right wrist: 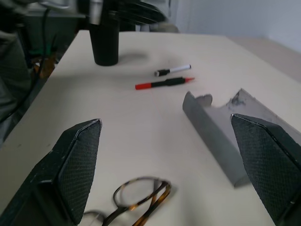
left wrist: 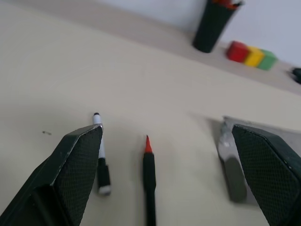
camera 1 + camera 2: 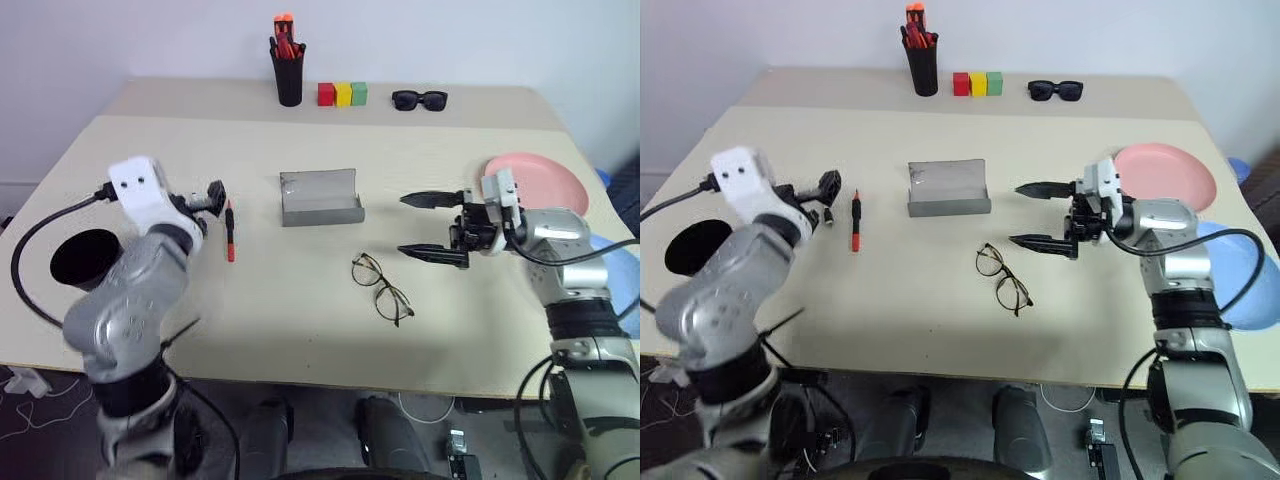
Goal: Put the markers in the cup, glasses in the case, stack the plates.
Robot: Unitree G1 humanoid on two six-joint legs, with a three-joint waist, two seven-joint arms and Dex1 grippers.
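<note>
The red marker (image 3: 230, 232) lies left of centre, with the white marker (image 2: 100, 155) beside it. My left gripper (image 3: 212, 193) hovers open above the table in front of them. The black cup (image 3: 85, 258) stands at the table's left edge. In the middle the grey case (image 3: 320, 198) lies open, and the wire-rimmed glasses (image 3: 382, 287) rest in front of it to the right. My right gripper (image 3: 405, 225) is open, pointing left, above the table right of the glasses. The pink plate (image 3: 535, 180) is at the far right, and the blue plate (image 3: 1240, 290) is partly behind my right arm.
Along the back of the table stand a black pen holder (image 3: 288, 70) with orange-red pens, three coloured blocks (image 3: 343, 94) and black sunglasses (image 3: 419, 99). A black cable runs from my left wrist past the cup.
</note>
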